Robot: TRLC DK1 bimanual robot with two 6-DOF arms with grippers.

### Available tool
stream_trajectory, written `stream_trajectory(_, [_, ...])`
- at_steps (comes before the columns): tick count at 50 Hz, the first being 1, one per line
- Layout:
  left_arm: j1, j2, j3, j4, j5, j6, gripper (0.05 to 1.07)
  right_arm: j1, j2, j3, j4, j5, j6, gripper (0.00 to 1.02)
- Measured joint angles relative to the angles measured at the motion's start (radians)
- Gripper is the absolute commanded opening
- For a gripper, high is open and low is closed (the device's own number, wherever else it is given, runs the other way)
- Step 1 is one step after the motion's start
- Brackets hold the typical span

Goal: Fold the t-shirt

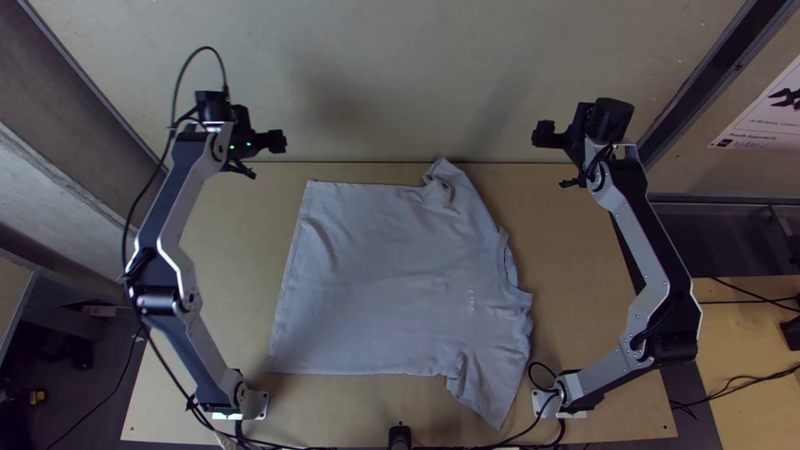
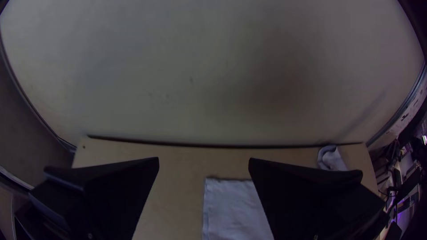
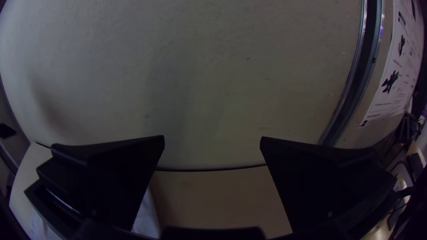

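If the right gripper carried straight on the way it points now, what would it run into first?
Probably the pale panel behind the table; nothing shows between the right gripper's open fingers and it, though depth is unclear.

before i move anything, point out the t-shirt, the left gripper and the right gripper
t-shirt (image 1: pixel 383 275), top view, on the middle of its spread body
left gripper (image 2: pixel 203 160), left wrist view, midway between its open fingertips
right gripper (image 3: pixel 212 137), right wrist view, midway between its open fingertips

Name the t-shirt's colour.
The t-shirt is pale bluish grey, seen best in the top view.
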Motion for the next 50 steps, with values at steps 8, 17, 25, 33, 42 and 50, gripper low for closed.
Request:
stream_trajectory(8, [-0.021, 0.119, 0.066, -0.042, 0.0, -0.014, 1.02, 0.012, 0.022, 0.007, -0.023, -0.008, 0.037, 0.99])
stream_trajectory(17, [-0.039, 0.204, 0.076, -0.059, -0.004, -0.015, 1.01, 0.03, 0.063, 0.007, -0.041, -0.019, 0.058, 0.99])
stream_trajectory(25, [-0.052, 0.266, 0.093, -0.068, -0.004, -0.015, 0.88, 0.041, 0.081, 0.007, -0.043, -0.019, 0.077, 0.99])
stream_trajectory(33, [-0.06, 0.333, 0.136, -0.068, -0.005, -0.014, 0.87, 0.042, 0.102, 0.007, -0.043, -0.019, 0.081, 0.99])
stream_trajectory(42, [-0.061, 0.384, 0.141, -0.068, -0.031, -0.01, 0.87, 0.042, 0.123, 0.007, -0.043, -0.019, 0.088, 0.99])
stream_trajectory(50, [-0.064, 0.407, 0.141, -0.074, -0.031, -0.006, 0.86, 0.042, 0.129, 0.007, -0.035, -0.019, 0.106, 0.99])
